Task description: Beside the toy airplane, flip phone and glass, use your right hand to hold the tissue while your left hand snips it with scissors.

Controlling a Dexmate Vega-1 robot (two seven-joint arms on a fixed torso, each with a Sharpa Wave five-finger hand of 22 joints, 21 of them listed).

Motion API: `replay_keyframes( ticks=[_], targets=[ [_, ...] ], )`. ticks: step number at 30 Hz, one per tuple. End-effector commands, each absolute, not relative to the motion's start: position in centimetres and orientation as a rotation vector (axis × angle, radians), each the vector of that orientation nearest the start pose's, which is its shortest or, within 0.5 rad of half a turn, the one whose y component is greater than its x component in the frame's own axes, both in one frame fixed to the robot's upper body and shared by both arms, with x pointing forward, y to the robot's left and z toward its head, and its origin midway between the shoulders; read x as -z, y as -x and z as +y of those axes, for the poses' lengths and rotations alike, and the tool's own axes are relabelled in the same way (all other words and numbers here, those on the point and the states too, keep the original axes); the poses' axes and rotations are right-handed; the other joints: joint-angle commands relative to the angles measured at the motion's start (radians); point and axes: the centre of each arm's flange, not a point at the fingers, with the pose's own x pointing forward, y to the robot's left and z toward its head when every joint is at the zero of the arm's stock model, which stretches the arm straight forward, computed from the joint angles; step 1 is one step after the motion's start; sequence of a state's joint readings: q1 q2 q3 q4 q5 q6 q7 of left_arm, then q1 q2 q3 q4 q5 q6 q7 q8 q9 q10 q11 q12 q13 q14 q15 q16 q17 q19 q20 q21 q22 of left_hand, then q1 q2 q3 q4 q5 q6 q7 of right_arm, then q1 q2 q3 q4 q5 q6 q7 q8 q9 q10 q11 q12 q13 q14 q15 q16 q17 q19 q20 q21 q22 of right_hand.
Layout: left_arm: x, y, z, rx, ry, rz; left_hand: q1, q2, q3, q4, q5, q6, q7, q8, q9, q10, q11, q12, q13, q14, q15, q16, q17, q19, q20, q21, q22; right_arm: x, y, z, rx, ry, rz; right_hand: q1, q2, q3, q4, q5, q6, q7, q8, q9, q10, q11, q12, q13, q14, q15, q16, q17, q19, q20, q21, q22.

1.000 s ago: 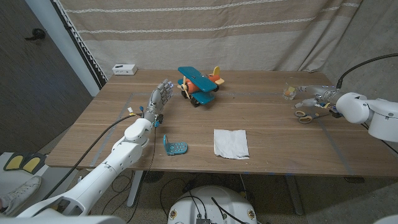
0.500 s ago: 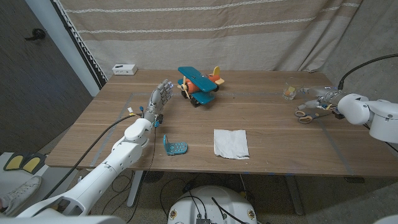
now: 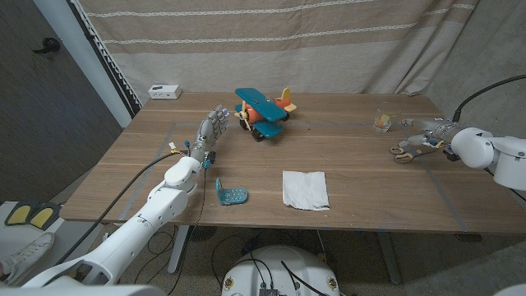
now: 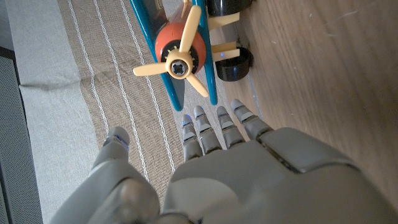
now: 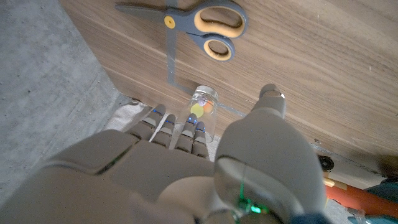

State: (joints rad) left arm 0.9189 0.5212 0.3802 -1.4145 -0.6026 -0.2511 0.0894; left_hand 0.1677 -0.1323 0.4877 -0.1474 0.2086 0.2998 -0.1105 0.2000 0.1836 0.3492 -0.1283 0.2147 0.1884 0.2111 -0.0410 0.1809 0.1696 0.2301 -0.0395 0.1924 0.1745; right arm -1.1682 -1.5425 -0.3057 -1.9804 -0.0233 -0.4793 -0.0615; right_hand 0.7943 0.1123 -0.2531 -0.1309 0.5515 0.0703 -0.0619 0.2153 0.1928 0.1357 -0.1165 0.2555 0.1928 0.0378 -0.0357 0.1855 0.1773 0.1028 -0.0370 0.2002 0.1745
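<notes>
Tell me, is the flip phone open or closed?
Open: the flip phone lies with its lid raised off the keypad.

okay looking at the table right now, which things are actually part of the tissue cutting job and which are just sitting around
Part of the job:
tissue, lying flat near the front edge
scissors, on the table by the right robot hand
left robot hand, holding nothing

Just lying about:
toy airplane
flip phone, open
glass
small white box, far corner
</notes>
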Motion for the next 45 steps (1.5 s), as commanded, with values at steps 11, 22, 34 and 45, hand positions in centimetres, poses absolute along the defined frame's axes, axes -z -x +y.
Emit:
replay_keyframes(
  ticks=[11, 22, 34, 45],
  targets=[
    [4.6, -63.4, 27.0, 0.164, 0.021, -0.571, 0.004, 0.007, -0.003, 0.004, 0.0, 0.012, -0.004, -0.001, 0.005, 0.008, 0.0, -0.002, 0.006, -0.001, -0.138, 0.002, 0.004, 0.012, -0.066, 0.008, 0.003, -0.8, -52.7, -46.1, 0.181, 1.511, -0.054, 0.014, 0.01, -0.004, 0.009, -0.008, 0.013, -0.012, 0.007, 0.002, 0.018, -0.013, 0.007, 0.005, 0.023, -0.145, 0.005, 0.001, 0.018, -0.053, 0.007, 0.003],
    [4.5, -63.5, 26.9, 0.166, 0.024, -0.576, 0.004, 0.007, -0.003, 0.003, 0.0, 0.01, -0.002, -0.002, 0.005, 0.011, 0.002, -0.001, 0.006, 0.0, -0.138, 0.002, 0.004, 0.013, -0.07, 0.008, 0.003, -0.3, -52.8, -46.5, 0.19, 1.539, -0.023, 0.016, 0.011, -0.006, 0.013, -0.015, 0.015, -0.015, 0.006, 0.002, 0.021, -0.017, 0.007, 0.005, 0.026, -0.151, 0.003, 0.001, 0.023, -0.058, 0.005, 0.003],
    [4.5, -63.3, 26.8, 0.164, 0.024, -0.576, 0.004, 0.007, -0.004, 0.003, 0.0, 0.013, -0.001, -0.001, 0.005, 0.011, -0.003, -0.002, 0.006, 0.002, -0.137, 0.002, 0.004, 0.018, -0.073, 0.009, 0.003, -0.2, -53.1, -47.1, 0.18, 1.548, -0.008, 0.037, 0.011, -0.004, 0.008, -0.029, 0.018, -0.028, 0.005, 0.003, 0.023, -0.026, 0.005, 0.005, 0.043, -0.165, 0.005, 0.001, 0.057, -0.112, 0.009, 0.001],
    [4.5, -63.1, 26.7, 0.164, 0.025, -0.578, 0.004, 0.007, -0.004, 0.003, 0.0, 0.012, -0.002, -0.002, 0.005, 0.01, 0.001, -0.002, 0.006, 0.002, -0.138, 0.002, 0.004, 0.013, -0.071, 0.006, 0.004, -0.2, -53.5, -47.4, 0.167, 1.563, 0.005, 0.062, 0.016, 0.002, 0.003, -0.038, 0.024, -0.03, 0.006, 0.003, 0.036, -0.025, 0.007, 0.005, 0.085, -0.172, 0.013, 0.001, 0.101, -0.117, 0.015, 0.0]
  ],
)
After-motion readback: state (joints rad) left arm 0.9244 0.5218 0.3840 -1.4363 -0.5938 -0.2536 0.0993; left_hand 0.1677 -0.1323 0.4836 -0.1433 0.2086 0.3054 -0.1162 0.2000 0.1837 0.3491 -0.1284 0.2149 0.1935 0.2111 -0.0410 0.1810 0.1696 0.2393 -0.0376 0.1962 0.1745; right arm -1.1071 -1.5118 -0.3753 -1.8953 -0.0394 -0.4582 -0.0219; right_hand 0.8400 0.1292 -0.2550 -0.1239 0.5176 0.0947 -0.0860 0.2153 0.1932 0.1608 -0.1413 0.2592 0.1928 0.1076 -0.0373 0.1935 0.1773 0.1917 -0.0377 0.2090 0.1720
